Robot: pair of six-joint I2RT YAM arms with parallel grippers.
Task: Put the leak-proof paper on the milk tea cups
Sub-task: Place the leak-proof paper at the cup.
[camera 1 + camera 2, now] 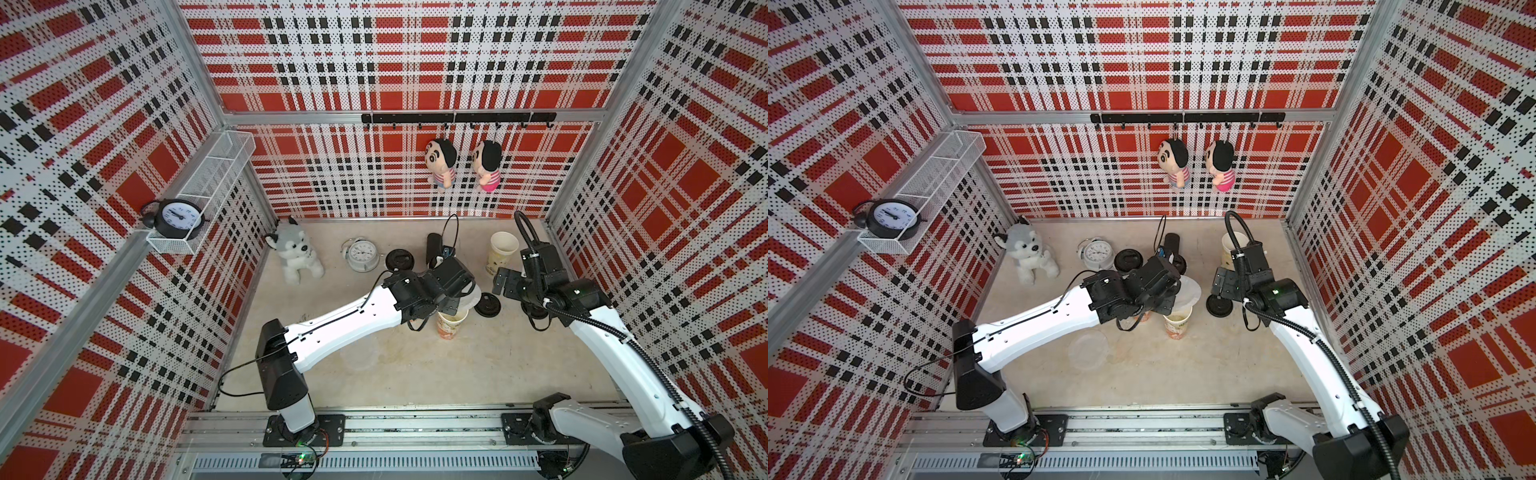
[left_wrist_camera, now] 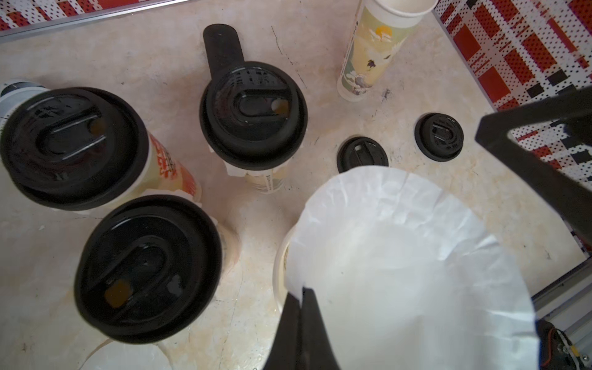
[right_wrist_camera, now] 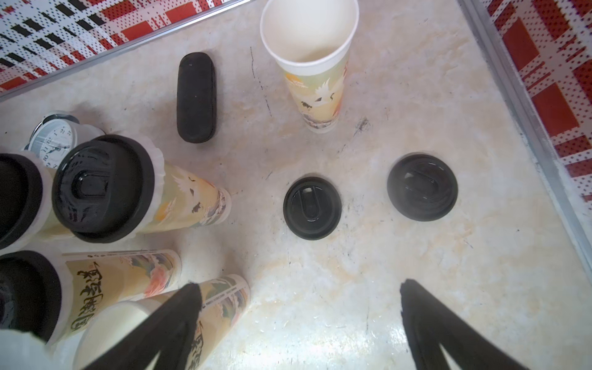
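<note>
– Near the middle of the table (image 1: 478, 374), what are your left fingers (image 2: 290, 333) pinched on?

– On the edge of one leak-proof paper (image 2: 400, 272). You hold the round white sheet tilted above an open milk tea cup (image 1: 1177, 328), which stands at 6 o'clock of the sheet in both top views. You cannot tell whether paper and rim touch.

– And your right fingers (image 3: 173, 320)?

– They are spread wide and hold nothing, at 3 o'clock of the sheet. Two loose black lids (image 3: 312, 208) lie on the table near them.

– Where are your other cups?

– A second uncovered cup (image 1: 503, 251) stands at 1 o'clock of the sheet, near the back wall (image 1: 395, 174). Three lidded cups (image 2: 147, 266) cluster just beside the open one and are mostly hidden in the top views. A white paper edge shows from under their lids.

– Is there any more paper?

– A pale round sheet (image 1: 1088, 351) lies flat on the table at 8 o'clock, well apart from the cups.
</note>
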